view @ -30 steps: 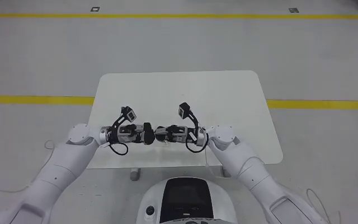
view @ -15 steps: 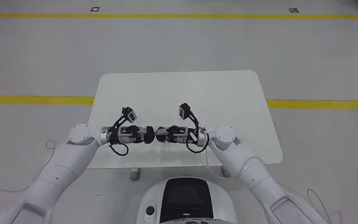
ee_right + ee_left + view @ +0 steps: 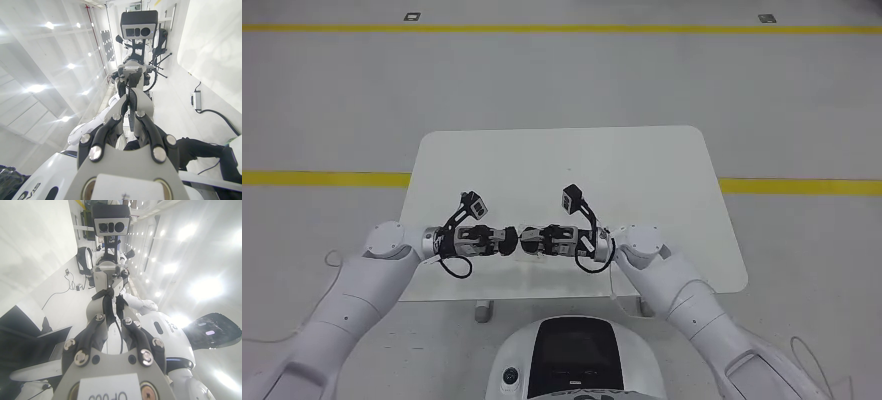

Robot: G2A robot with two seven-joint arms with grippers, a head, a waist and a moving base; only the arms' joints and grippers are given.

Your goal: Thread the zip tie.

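Both arms meet tip to tip above the near part of the white table (image 3: 642, 170). My right gripper (image 3: 528, 238) (image 3: 130, 94) is shut on a black ribbed zip tie (image 3: 132, 108), which runs lengthwise between its fingers. Facing it, my left gripper (image 3: 506, 240) (image 3: 113, 303) has its black-padded fingers close together around a thin black strap (image 3: 118, 332), which looks like the zip tie's other end. The two sets of fingertips nearly touch. Where the strap passes between the two grippers is hidden by the pads.
Each wrist view looks straight at the other arm's wrist camera (image 3: 111, 219) (image 3: 139, 24). The far half of the table (image 3: 562, 160) is bare white. Yellow floor lines (image 3: 322, 178) run past the table on both sides.
The arms have barely moved. The left gripper has closed, and the right one keeps its hold.
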